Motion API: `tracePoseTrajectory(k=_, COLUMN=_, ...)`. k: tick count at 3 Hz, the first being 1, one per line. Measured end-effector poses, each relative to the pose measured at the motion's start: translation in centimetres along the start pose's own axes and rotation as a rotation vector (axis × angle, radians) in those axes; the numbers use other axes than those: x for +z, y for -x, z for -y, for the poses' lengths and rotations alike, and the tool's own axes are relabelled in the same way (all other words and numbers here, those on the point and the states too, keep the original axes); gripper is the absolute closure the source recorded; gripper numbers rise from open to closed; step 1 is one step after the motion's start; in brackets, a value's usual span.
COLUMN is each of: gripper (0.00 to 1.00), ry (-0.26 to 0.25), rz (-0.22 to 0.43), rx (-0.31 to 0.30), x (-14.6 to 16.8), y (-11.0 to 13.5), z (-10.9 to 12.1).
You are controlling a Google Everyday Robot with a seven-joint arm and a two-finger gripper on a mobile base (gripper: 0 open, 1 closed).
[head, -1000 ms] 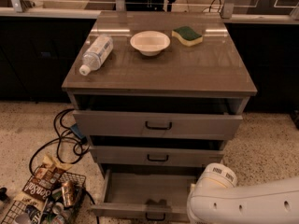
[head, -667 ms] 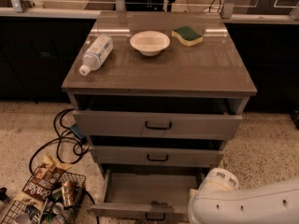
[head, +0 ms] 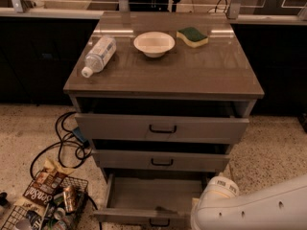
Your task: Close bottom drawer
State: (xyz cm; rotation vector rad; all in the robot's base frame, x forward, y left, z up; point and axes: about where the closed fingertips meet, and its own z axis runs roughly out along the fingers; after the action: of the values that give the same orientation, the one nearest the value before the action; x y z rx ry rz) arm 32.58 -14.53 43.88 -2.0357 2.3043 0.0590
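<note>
Arm (head: 254, 212) slightly lower at open bottom drawer (head: 144, 215) front right corner, gripper out of sight near bottom edge, hold cannot be told, snack bag (head: 41, 186) lettering unreadable.

- A grey desk (head: 201, 75), its top glossy with light reflections.
- Speckled pale floor (head: 271, 145) around the desk.
- Dark cabinets (head: 33, 56) under a pale counter (head: 43, 12) behind the desk.

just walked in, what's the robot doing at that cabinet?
The robot's white arm reaches in from the lower right, next to the bottom drawer, which is pulled well out and not yet closed. The gripper itself is out of view. The top drawer and middle drawer stand slightly open; a bottle, bowl and sponge sit on top.
</note>
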Motion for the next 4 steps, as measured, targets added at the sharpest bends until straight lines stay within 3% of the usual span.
tracePoseTrajectory(k=1, gripper=0.0, ry=0.067, rz=0.033, rx=0.009, x=4.8, y=0.0, z=-1.6)
tracePoseTrajectory(k=3, gripper=0.0, ry=0.142, rz=0.104, rx=0.027, x=11.0, y=0.7, z=-4.0)
tracePoseTrajectory(k=4, gripper=0.0, ry=0.142, rz=0.104, rx=0.027, x=11.0, y=0.7, z=-4.0)
